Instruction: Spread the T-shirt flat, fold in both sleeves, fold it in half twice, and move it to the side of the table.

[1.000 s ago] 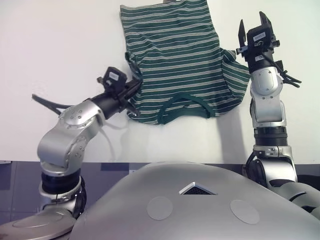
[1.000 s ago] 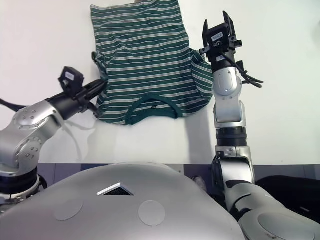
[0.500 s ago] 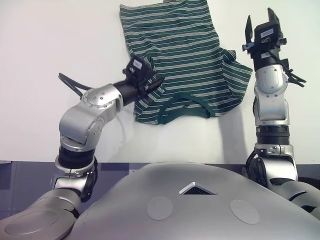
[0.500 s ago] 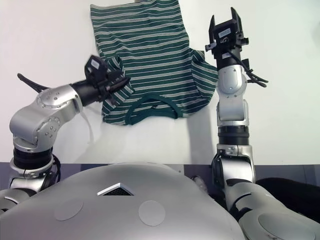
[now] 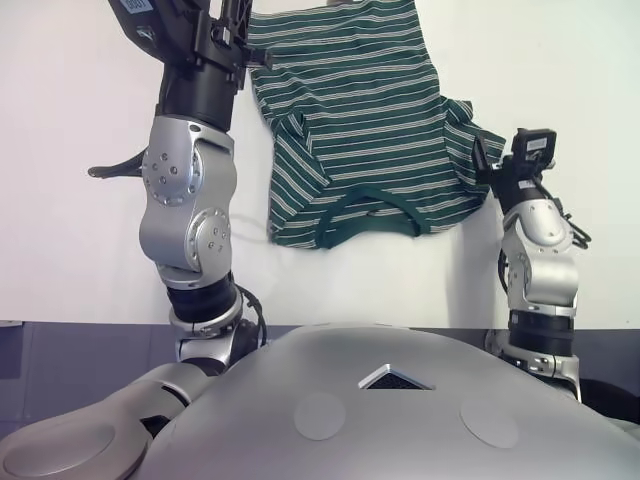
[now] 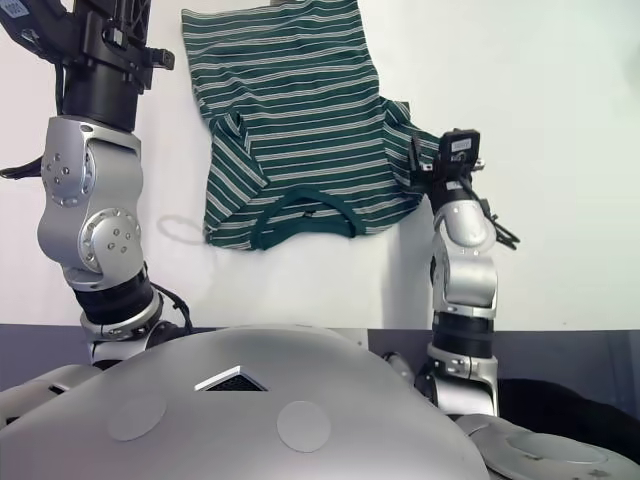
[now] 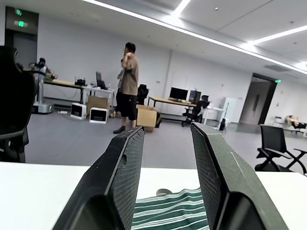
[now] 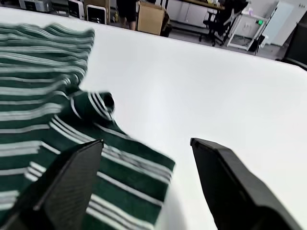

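The green-and-white striped T-shirt lies on the white table, collar toward me. Its left sleeve is folded in over the body. The right sleeve sticks out rumpled to the right. My right gripper is low beside that sleeve and open; in the right wrist view the sleeve lies just beyond the gripper. My left arm is raised at the shirt's far left corner. The left gripper is open and holds nothing, with the shirt below it.
Bare table stretches left and right of the shirt. A faint loop-shaped shadow lies by the shirt's near left corner. Beyond the table's far edge are desks and chairs.
The left gripper carried the left sleeve over the shirt's body, let it go and rose high at the far left. The right gripper dropped from above the table to beside the right sleeve.
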